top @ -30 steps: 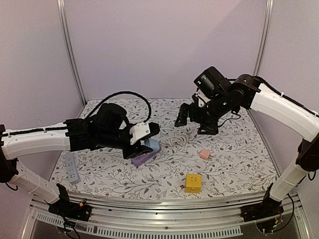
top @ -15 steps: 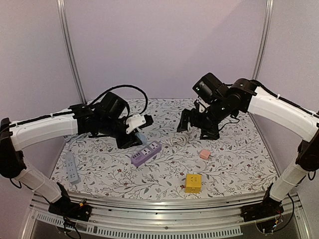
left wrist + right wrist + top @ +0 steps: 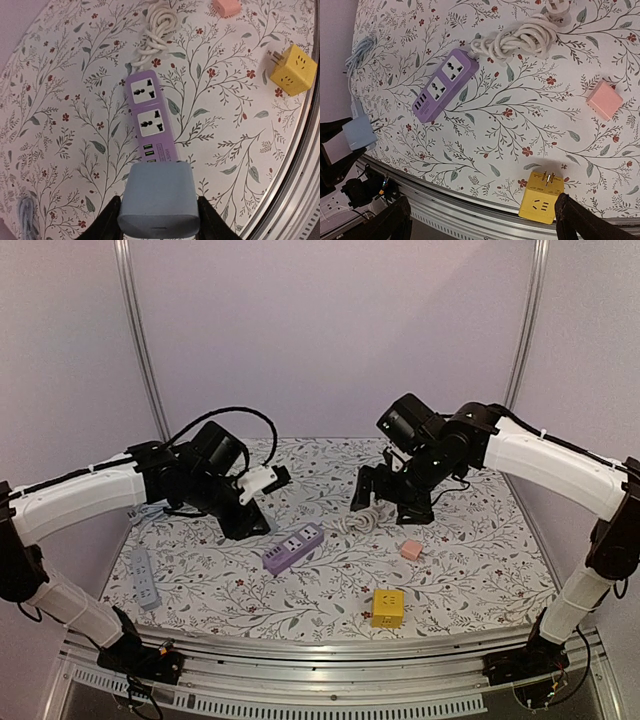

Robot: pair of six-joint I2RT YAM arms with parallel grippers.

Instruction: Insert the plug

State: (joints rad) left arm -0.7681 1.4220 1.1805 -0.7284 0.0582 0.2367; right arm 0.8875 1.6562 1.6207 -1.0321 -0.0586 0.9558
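Note:
My left gripper (image 3: 248, 520) is shut on a blue-grey plug (image 3: 157, 200). It holds the plug above the mat, just off the USB end of the purple power strip (image 3: 148, 117). The right wrist view shows the plug (image 3: 359, 132) with its prongs pointing towards the strip (image 3: 445, 85). The strip (image 3: 293, 547) lies flat at mid-table, with two sockets facing up and a coiled white cable (image 3: 355, 523) at its far end. My right gripper (image 3: 385, 502) is open and empty, hovering above the cable. Its fingers (image 3: 395, 220) stand wide apart.
A yellow cube adapter (image 3: 387, 607) lies near the front edge and also shows in the right wrist view (image 3: 541, 196). A small pink block (image 3: 410, 550) lies to the right of the strip. A grey power strip (image 3: 143, 575) with its cable lies at the far left.
My left gripper has pulled back and to the left from the purple strip, with the blue-grey plug still in it. My right gripper has shifted slightly down.

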